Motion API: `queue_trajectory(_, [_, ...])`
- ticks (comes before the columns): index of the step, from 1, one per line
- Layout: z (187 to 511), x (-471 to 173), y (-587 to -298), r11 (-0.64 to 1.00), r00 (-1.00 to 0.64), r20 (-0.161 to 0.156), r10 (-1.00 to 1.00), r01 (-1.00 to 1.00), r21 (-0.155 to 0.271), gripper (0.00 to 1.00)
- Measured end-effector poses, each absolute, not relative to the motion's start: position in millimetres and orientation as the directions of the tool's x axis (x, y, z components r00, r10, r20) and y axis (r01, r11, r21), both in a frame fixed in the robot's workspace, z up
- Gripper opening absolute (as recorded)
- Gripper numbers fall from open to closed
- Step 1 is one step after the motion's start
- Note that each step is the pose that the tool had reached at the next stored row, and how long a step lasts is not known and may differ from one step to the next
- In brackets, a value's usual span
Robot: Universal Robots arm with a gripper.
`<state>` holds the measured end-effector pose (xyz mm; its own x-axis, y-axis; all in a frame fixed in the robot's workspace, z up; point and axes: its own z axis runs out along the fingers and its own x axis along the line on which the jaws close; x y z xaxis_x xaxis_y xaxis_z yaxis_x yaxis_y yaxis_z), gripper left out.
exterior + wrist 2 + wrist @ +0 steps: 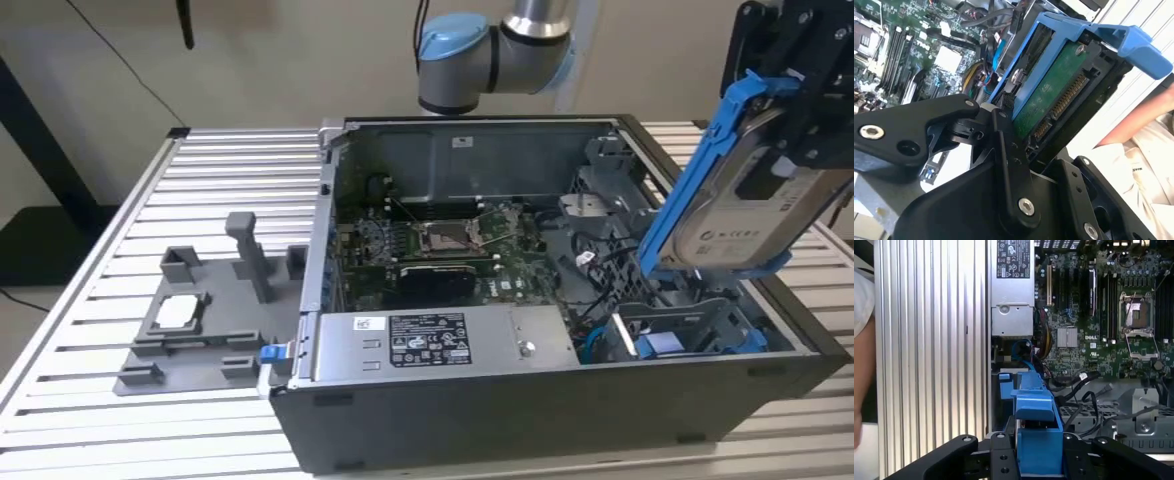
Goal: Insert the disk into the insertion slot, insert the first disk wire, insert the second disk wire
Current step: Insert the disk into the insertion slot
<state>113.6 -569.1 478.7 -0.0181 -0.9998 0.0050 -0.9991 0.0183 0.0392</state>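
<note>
Disk (738, 205): aloft, steeply tilted, white label toward the exterior camera, blue carrier frame around it. It hangs above the corner of the open computer case (534, 420) at the exterior view's right. It looks roughly over the insertion slot (687, 328) and is not in it.

Gripper (797, 120): clamped on the disk's upper end. In the first wrist view the blue frame sits squeezed between the black fingers (999, 455).

Slot: blue rails, with loose black cables (598, 265) just beside it.

Case stands on the slatted table (240, 170).

Risks, by my judgement:
- The tilt could jam the carrier against the rails on entry.
- Cables might snag or get pinched underneath.
- A person's sleeve (1149, 165) is close to the work.
</note>
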Motion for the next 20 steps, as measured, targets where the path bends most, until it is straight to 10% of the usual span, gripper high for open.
queue_trajectory(20, [443, 120, -575, 0.018, -0.018, 0.007, -1.0, -0.999, 0.039, 0.33])
